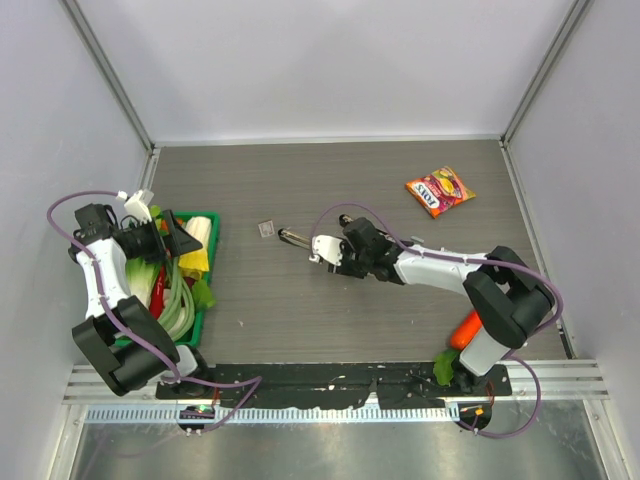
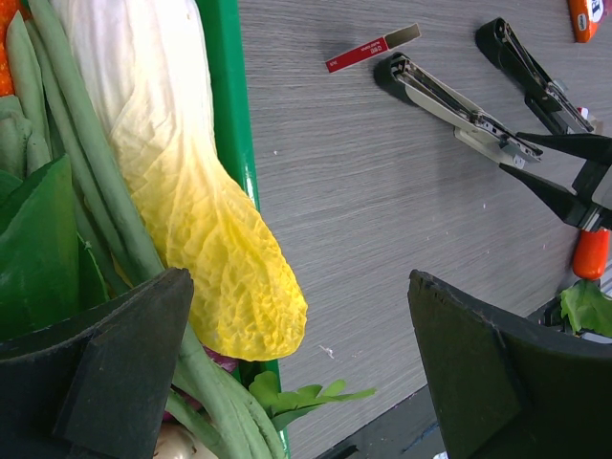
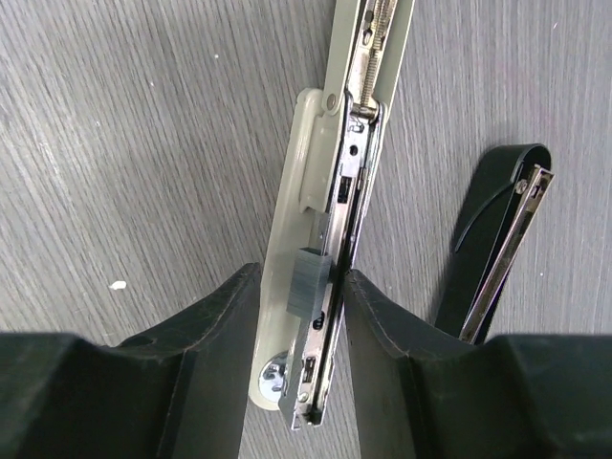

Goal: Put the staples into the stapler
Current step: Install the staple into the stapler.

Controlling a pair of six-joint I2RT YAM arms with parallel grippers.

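Your right tool [image 3: 301,279] is part open and closing at the stapler [image 3: 308,182]. Its fingers stand either side of a grey strip of staples at the metal magazine rail. The stapler lies hinged apart on the bench [image 1: 300,320], with the rail side exposed. A second, black stapler [image 3: 497,229] lies just beside it, roughly parallel and not touching.

The staple box is a small white one with a red label. It lies flat on the bench just past the stapler's far tip, near it but apart. You cannot tell from here whether the box has been opened.

Your left tool [image 2: 298,306] stands wide and holds nothing. It hangs over the cabbage leaf [image 2: 191,191] in the green basket [image 2: 229,143], well apart from the box.

The step in hand looks like setting the strip of staples into the opened stapler. The next move likely falls to the right tool, which must close on the strip and seat it. The strip is low and slight, so it needs a close, level pinch. Meanwhile the left tool can stay still.
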